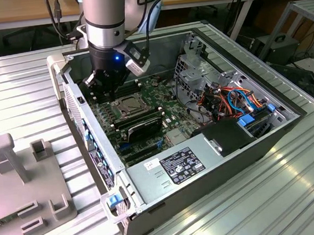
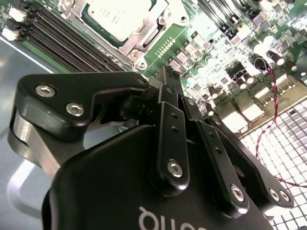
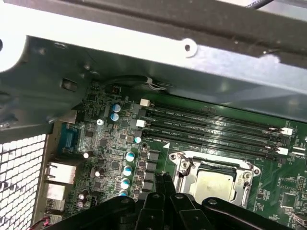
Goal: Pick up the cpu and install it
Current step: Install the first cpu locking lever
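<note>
Exterior view: the hand [image 1: 104,81] hangs over the board [image 1: 160,92] just beside the socket [image 1: 129,105], fingers pressed together, holding nothing. Cpu [image 3: 214,183] already lies in the socket; any pressing should stay gentle and square.

End effector [image 3: 165,184] over green motherboard [image 3: 110,158], black fingers [image 3: 168,181] pressed together, nothing between them. cpu [image 3: 214,184] seated in its socket frame [image 3: 184,165], just beside the fingertips. Empty black memory slots [image 3: 211,127] beyond the socket. Grey case wall [image 3: 144,62] behind.
</note>
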Tool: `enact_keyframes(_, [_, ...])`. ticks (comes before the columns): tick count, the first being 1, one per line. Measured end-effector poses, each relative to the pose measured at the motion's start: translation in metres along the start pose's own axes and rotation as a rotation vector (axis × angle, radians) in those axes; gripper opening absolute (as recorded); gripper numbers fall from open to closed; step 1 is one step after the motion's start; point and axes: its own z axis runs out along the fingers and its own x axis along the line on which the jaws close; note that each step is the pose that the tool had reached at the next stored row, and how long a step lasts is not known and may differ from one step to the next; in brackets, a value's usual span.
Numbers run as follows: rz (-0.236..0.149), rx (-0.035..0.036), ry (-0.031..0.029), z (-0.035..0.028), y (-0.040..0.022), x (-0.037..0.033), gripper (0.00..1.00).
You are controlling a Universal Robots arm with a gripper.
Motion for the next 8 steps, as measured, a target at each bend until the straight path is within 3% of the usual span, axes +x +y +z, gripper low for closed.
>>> enact_keyframes(2, [0.003,-0.0073,-0.0015,0.0000,0.0003,0.0007,0.11])
enact_keyframes(4, [0.008,-0.0199,-0.0040,0.0000,0.0005,0.0011,0.11])
enact_keyframes(6, [0.013,-0.0385,-0.0076,0.0000,0.0005,0.0012,0.11])
enact_keyframes(7, [0.016,-0.0580,-0.0115,0.0000,0.0005,0.0012,0.11])
enact_keyframes(8, [0.017,-0.0712,-0.0141,0.0000,0.0005,0.0012,0.11])
